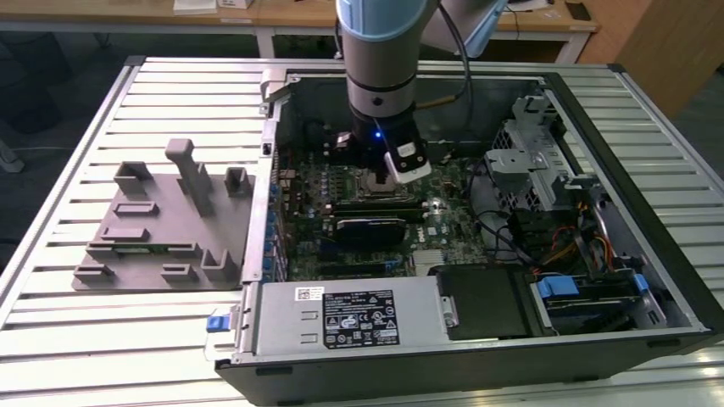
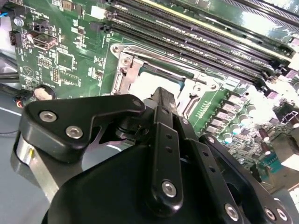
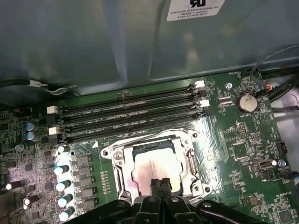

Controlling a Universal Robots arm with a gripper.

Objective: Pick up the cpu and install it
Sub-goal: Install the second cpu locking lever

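Note:
The cpu (image 3: 150, 169) lies flat in the motherboard socket, its silver-grey top ringed by the socket's metal frame (image 3: 111, 159). In the first wrist view my gripper (image 3: 160, 183) hovers at the cpu's near edge, its two thin black fingers pressed together with nothing between them. I cannot tell whether the tips touch the chip. In the second wrist view the gripper (image 2: 161, 95) and its black body cover most of the socket, whose bright frame (image 2: 125, 70) shows behind. In the exterior view the arm reaches down into the open computer case, with the gripper (image 1: 382, 181) over the socket.
Memory slots (image 3: 131, 116) run beside the socket, and capacitors (image 3: 63, 186) stand on its other side. A grey tray (image 1: 158, 225) with upright fixtures sits on the slatted table at the exterior view's left. The power supply (image 1: 351, 318), drive cage (image 1: 531, 165) and cables crowd the case.

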